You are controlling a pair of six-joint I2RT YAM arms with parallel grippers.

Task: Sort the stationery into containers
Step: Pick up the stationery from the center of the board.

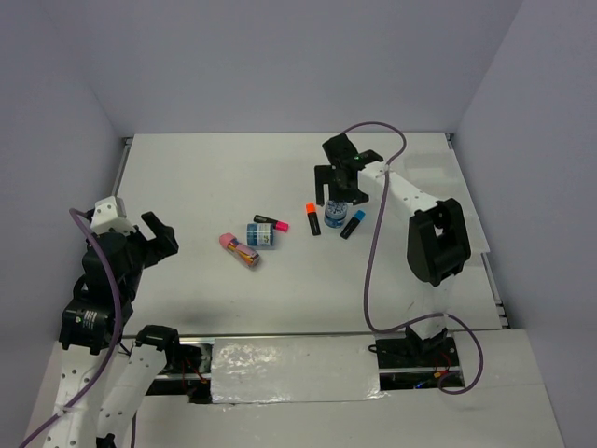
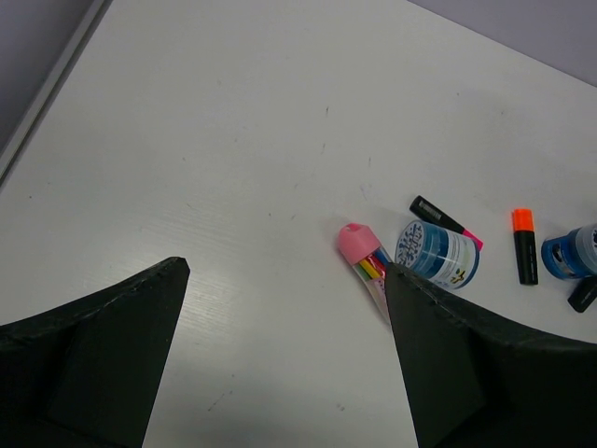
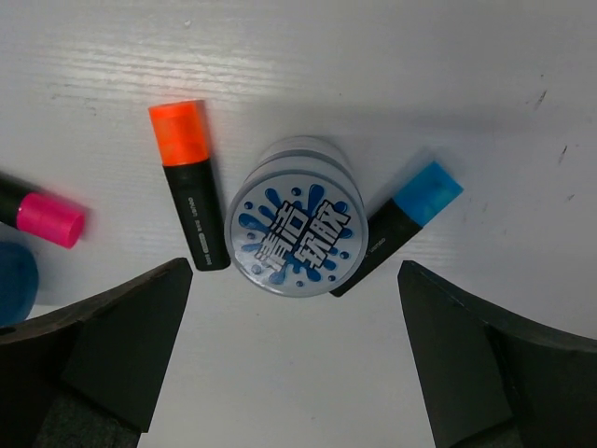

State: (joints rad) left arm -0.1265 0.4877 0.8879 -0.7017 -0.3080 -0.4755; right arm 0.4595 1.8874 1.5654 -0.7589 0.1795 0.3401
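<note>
The left gripper [image 2: 284, 269] is held high over the near-left part of the white table [image 1: 187, 177], its black jaws spread wide with nothing between them. Just beyond it lies the small pink packet with orange-yellow bits [image 1: 240, 249], angled on the table. Touching its far end, the round blue-and-white patterned container [image 1: 260, 234] is seen lying on its side. Just behind that, a short black highlighter with a pink cap [image 1: 271, 223] is laid flat.

Further right, a second round blue-and-white patterned item [image 3: 297, 229] is stood upright. It is flanked by a black highlighter with an orange cap [image 3: 191, 182] on one side and a black highlighter with a blue cap [image 3: 401, 219] on the other, the blue-capped one touching it. The right gripper [image 1: 336, 198] is poised directly above this round item, jaws fully apart and holding nothing.

Faint lines by the table's right edge may be a transparent plastic tray [image 1: 492, 280], though this cannot be made out for certain.
</note>
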